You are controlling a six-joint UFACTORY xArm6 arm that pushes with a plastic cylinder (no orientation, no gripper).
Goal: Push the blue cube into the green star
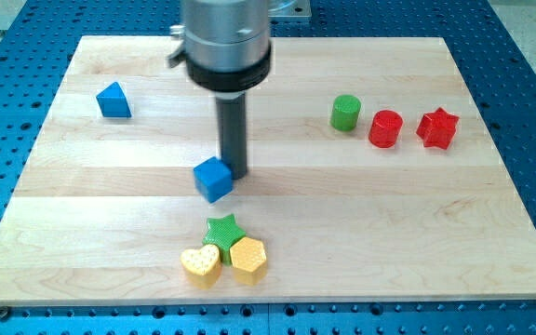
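The blue cube (213, 178) sits near the middle of the wooden board (82, 233). My tip (234, 172) is right against the cube's upper right side, touching or nearly touching it. The green star (222, 229) lies below the cube, toward the view's bottom, a short gap away. The star is packed against a yellow heart (201, 264) on its lower left and a yellow hexagon (247, 258) on its lower right.
A blue triangular block (113, 100) lies at the upper left. At the right stand a green cylinder (345, 112), a red cylinder (385, 127) and a red star (437, 128) in a row. The board rests on a blue perforated table.
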